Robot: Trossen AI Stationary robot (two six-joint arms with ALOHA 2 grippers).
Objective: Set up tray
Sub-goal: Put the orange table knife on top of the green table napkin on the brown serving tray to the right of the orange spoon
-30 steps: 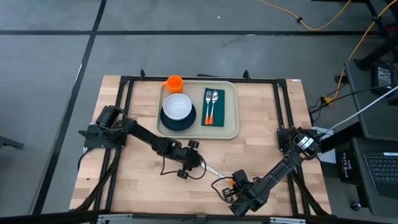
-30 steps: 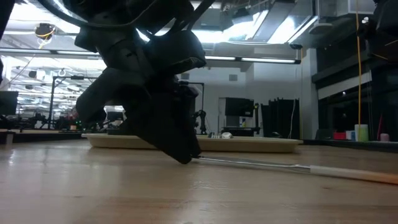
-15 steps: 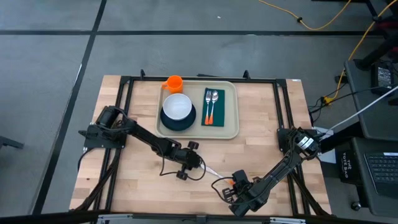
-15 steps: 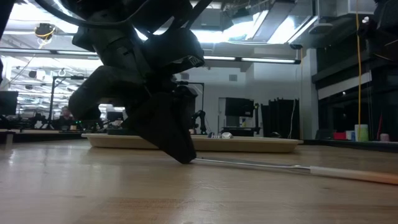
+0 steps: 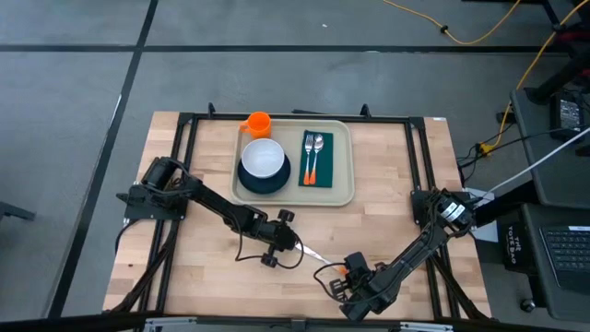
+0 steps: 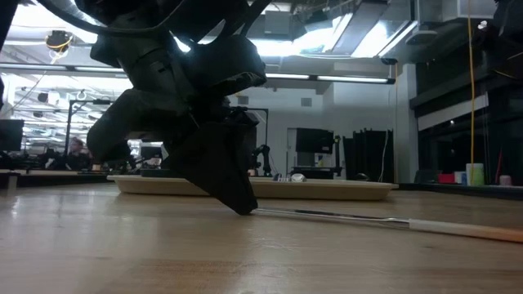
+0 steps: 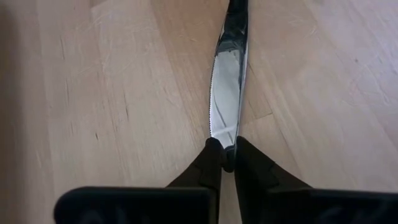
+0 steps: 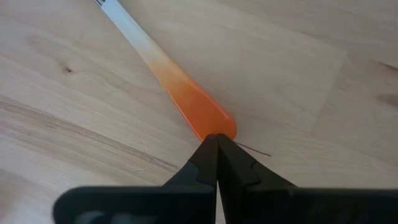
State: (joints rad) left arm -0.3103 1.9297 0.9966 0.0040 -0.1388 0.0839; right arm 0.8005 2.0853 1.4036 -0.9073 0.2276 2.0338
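A knife (image 5: pixel 318 255) with a steel blade and a white-to-orange handle lies flat on the wooden table, near its front edge. My left gripper (image 7: pixel 227 155) is shut on the blade's tip. My right gripper (image 8: pixel 216 140) is shut, its tips at the handle's orange end. The cream tray (image 5: pixel 348 166) sits at the table's far middle. On it are a white bowl (image 5: pixel 265 157) on a dark plate and a green napkin (image 5: pixel 315 175) with a fork and a spoon. My left gripper pinches the blade's tip (image 7: pixel 225 134) between its two fingertips. The fingers slant down from the table's left side and lie along the blade. The knife lies on the table (image 6: pixel 343 216). My right gripper's shut fingertips meet the handle's orange free end (image 8: pixel 208 121) from above, pointing steeply down. Whether they pinch it or only touch it, I cannot tell.
An orange cup (image 5: pixel 258 124) stands at the tray's far left corner. A black frame (image 5: pixel 417 166) runs around the table top. Bare wood lies between the tray and the knife, and to the right of the tray.
My left gripper has shut on the knife's blade tip without moving from its place. The knife and my right gripper have kept still.
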